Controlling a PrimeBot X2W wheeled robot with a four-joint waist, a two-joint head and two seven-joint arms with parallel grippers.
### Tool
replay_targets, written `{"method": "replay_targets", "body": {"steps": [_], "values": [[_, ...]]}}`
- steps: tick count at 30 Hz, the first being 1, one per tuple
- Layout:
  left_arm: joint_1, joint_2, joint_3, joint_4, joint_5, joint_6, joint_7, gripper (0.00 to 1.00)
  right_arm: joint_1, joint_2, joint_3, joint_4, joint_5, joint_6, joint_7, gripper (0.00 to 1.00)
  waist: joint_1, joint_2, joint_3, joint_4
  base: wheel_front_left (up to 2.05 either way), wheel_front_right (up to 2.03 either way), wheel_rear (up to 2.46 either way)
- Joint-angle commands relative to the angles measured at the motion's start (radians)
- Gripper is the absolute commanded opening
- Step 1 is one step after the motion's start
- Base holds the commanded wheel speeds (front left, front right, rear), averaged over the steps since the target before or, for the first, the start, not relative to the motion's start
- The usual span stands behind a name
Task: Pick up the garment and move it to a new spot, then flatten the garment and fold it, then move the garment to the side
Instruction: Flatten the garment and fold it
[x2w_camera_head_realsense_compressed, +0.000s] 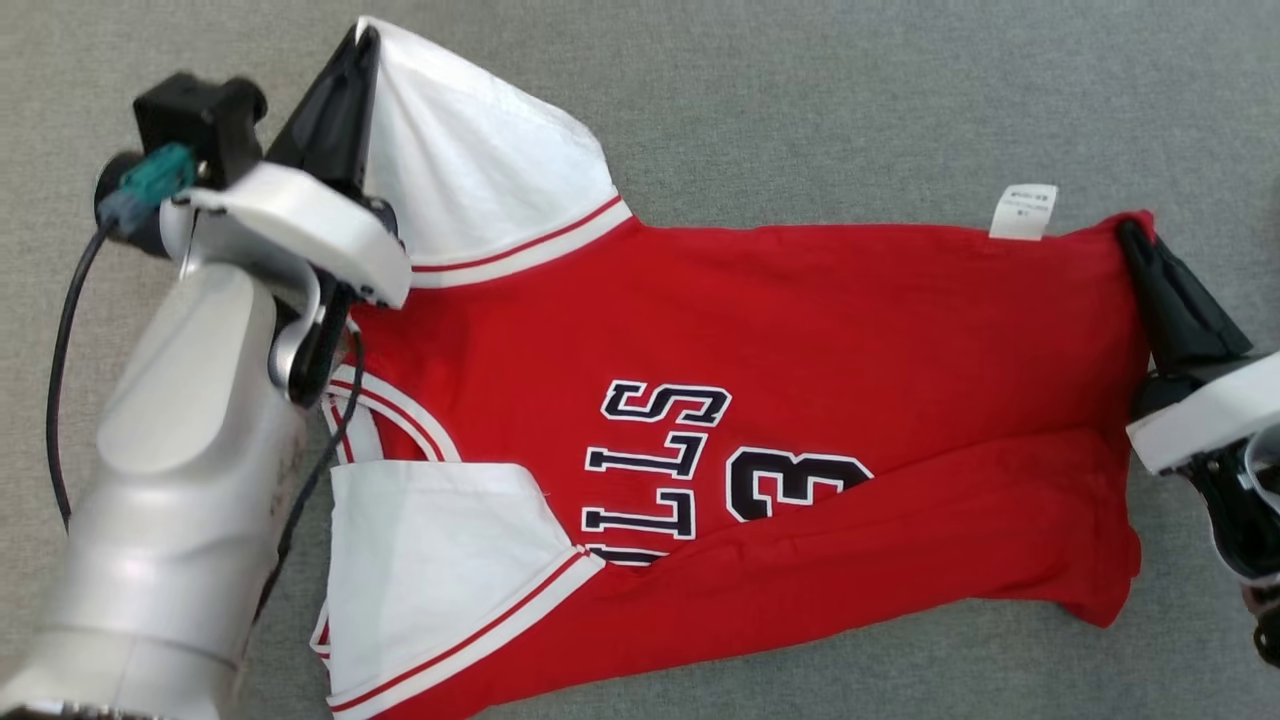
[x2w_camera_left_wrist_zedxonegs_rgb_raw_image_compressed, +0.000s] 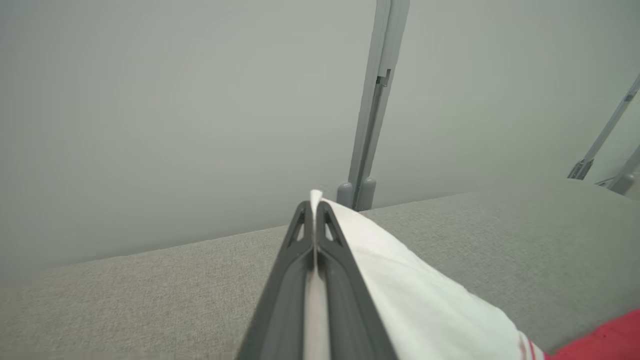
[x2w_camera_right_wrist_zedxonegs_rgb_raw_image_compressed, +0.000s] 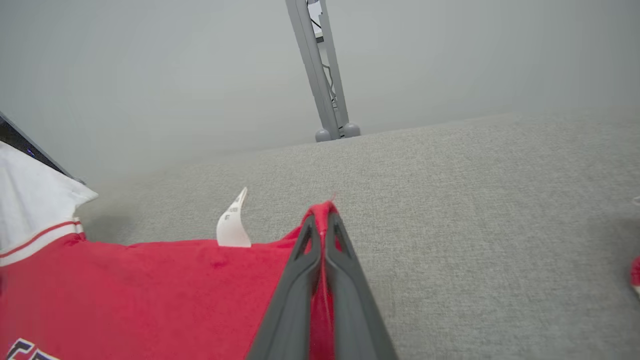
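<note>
Left gripper (x2w_camera_left_wrist_zedxonegs_rgb_raw_image_compressed: 314, 209): clenched on the tip of a white sleeve (x2w_camera_left_wrist_zedxonegs_rgb_raw_image_compressed: 400, 270), the cloth pinched between its jaws.
Right gripper (x2w_camera_right_wrist_zedxonegs_rgb_raw_image_compressed: 322, 222): clenched on a red hem corner (tag (x2w_camera_right_wrist_zedxonegs_rgb_raw_image_compressed: 232, 227) just beside the jaws).
Shirt (x2w_camera_head_realsense_compressed: 800, 330): stretched between both sets of jaws, over the grey surface (x2w_camera_head_realsense_compressed: 850, 90).

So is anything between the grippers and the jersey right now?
Nothing visible. The left gripper is shut on the white sleeve tip of the jersey, and the right gripper is shut on its red hem corner.
</note>
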Motion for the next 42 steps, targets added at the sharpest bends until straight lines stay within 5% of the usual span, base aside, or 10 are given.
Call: {"method": "replay_targets", "body": {"steps": [1,8,13,17,31,32,33,34,35,42], "values": [[0.045,0.008,0.014,-0.048,-0.020,0.006,-0.005,0.00,0.031,-0.010,-0.011,-0.019,0.038,0.000,0.010,0.00,0.0000,0.0000,-0.012,0.007,0.00,0.00,0.00],[0.375,0.047,0.061,-0.433,-0.111,0.037,0.022,0.00,0.188,-0.035,-0.041,-0.134,0.204,0.000,0.037,0.00,0.0000,0.0000,-0.054,0.023,0.00,0.00,0.00],[0.662,0.065,0.097,-0.722,-0.165,0.120,0.075,0.00,0.286,-0.032,-0.052,-0.149,0.243,0.000,0.019,0.00,0.0000,0.0000,-0.070,0.030,0.00,0.00,0.00],[0.849,0.056,0.106,-0.884,-0.232,0.144,0.102,0.00,0.334,-0.014,-0.055,-0.141,0.256,0.000,-0.004,0.00,0.0000,0.0000,-0.079,0.034,0.00,0.00,0.00],[1.073,0.044,0.065,-0.884,-0.281,0.213,0.199,0.00,0.382,0.018,-0.040,-0.051,0.236,0.000,-0.060,0.00,0.0000,0.0000,-0.113,0.054,0.00,0.00,0.00],[1.072,0.043,0.062,-0.869,-0.284,0.212,0.203,0.00,0.376,0.021,-0.039,-0.039,0.226,0.000,-0.065,0.38,0.0000,0.0000,-0.116,0.054,0.00,0.00,0.00],[1.070,0.040,0.059,-0.852,-0.287,0.208,0.204,0.22,0.373,0.022,-0.036,-0.030,0.214,0.000,-0.069,0.68,0.0000,0.0000,-0.118,0.054,0.00,0.00,0.00],[1.064,0.038,0.058,-0.838,-0.287,0.207,0.198,0.80,0.370,0.023,-0.037,-0.017,0.200,0.000,-0.077,1.00,0.0000,0.0000,-0.121,0.054,0.00,0.00,0.00],[1.057,0.034,0.059,-0.824,-0.287,0.203,0.188,1.00,0.368,0.019,-0.040,0.004,0.168,0.000,-0.083,1.00,0.0000,0.0000,-0.125,0.053,0.00,0.00,0.00],[1.022,0.011,0.089,-0.756,-0.239,0.204,0.035,1.00,0.371,0.092,-0.156,0.025,-0.096,0.000,-0.132,1.00,0.0000,0.0000,-0.166,0.040,0.00,0.00,0.00]]}}
